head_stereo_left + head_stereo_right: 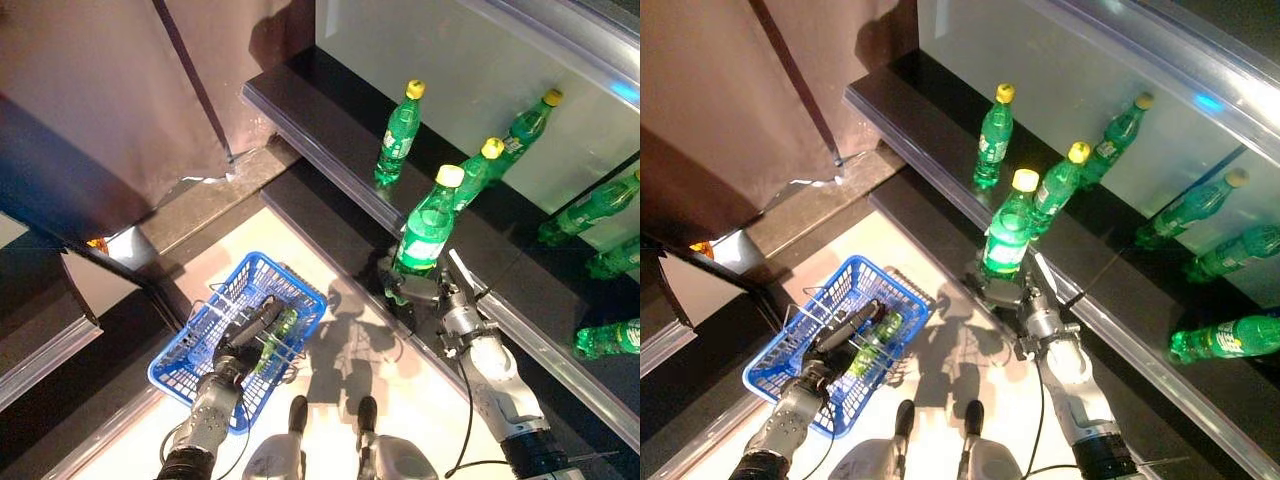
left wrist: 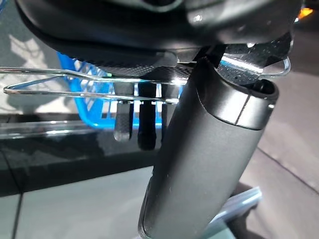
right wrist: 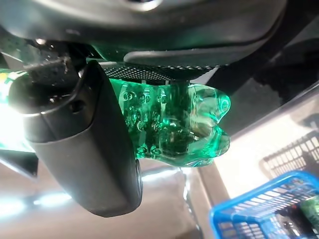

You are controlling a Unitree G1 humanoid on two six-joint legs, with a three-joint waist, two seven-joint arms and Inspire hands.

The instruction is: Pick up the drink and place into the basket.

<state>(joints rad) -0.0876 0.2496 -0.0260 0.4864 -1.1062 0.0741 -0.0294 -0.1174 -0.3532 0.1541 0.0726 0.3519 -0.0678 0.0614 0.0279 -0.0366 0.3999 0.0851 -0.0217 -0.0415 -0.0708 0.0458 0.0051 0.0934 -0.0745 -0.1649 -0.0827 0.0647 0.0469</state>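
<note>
Midway: right hand point(image 1: 425, 290) clasps a green bottle point(image 1: 428, 225) at the edge of the dark shelf; left hand point(image 1: 245, 340) grips the basket's handle.

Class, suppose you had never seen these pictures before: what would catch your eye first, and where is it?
The green bottle with a yellow cap, gripped at its base by the right robot hand above the dark shelf. Next, the blue basket on the floor, its wire handle held by the left robot hand, a bottle already inside. More bottles stand behind.

Two silver-grey arms end in a dark left robot hand point(image 1: 240, 345) and right robot hand point(image 1: 415, 290).
</note>
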